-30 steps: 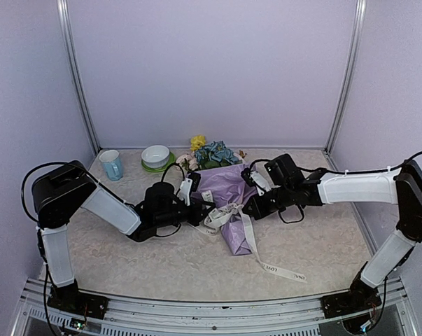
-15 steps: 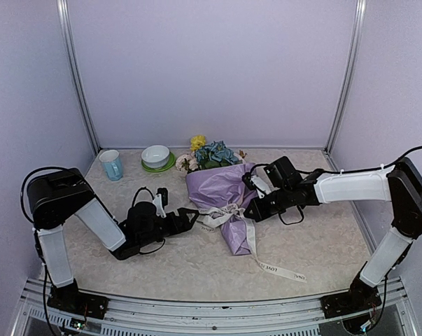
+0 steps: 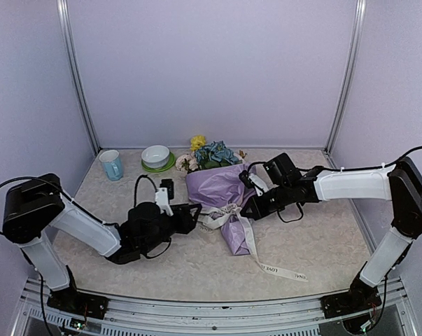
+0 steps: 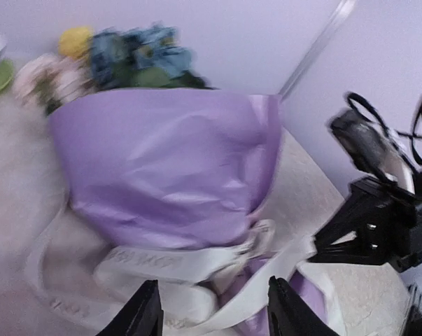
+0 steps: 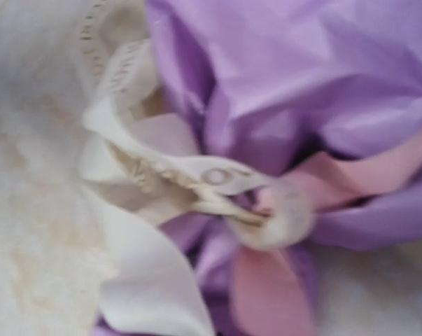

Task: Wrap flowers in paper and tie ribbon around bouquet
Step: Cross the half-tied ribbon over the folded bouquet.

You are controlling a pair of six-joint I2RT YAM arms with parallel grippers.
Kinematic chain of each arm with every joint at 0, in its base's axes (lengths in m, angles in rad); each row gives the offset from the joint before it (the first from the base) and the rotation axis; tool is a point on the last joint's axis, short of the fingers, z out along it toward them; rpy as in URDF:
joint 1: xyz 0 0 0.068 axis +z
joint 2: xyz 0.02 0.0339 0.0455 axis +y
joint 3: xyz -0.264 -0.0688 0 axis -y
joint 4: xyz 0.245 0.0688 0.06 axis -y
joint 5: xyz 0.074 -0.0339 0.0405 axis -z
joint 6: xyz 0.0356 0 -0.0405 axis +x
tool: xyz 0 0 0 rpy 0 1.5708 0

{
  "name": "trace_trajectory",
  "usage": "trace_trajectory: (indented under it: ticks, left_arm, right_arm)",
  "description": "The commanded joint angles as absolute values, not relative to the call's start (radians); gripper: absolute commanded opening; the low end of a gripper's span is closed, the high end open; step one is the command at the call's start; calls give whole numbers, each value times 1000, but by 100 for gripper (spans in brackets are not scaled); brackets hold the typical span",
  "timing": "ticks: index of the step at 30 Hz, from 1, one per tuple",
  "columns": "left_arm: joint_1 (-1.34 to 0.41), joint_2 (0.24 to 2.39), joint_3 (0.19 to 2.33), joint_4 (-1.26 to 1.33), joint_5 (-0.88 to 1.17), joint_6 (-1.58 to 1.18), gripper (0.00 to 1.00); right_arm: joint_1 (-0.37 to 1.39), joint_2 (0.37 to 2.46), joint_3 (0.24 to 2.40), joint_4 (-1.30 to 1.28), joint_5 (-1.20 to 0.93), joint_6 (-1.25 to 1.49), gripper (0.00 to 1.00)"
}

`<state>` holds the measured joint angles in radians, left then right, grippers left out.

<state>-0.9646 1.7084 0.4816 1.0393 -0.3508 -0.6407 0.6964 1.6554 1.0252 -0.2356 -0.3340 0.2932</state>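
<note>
Your left gripper has fingers spread, empty; the ribbon loops lie just ahead at 12 o'clock, around the bouquet. Your right gripper is pressed closed at the knot. Bare table lies at 6 o'clock.

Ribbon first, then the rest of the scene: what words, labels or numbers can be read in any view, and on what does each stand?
"LOVE": printed on the ribbon, on its loose tail in the top view.
More print nearer that tail's end: too small to read.
Print on the ribbon loops in both wrist views: blurred, unreadable.
Paper, mug, bowl: no text visible.
</note>
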Motion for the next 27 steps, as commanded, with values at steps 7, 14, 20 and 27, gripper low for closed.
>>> trace_trajectory:
  ticks: [7, 14, 20, 27]
  left_arm:
    - [-1149, 1831, 807, 829, -266, -163, 89]
    - [-1142, 1900, 829, 873, -393, -170, 99]
    - [-1098, 1944, 849, 910, -321, -167, 97]
    - [-1061, 1951, 867, 937, -252, -182, 91]
  right_arm:
    - [706, 1578, 954, 50, -554, 527, 0]
    - [714, 1518, 871, 180, -508, 635, 0]
    - [731, 1513, 869, 198, -500, 643, 0]
    - [738, 1536, 880, 203, -519, 645, 0]
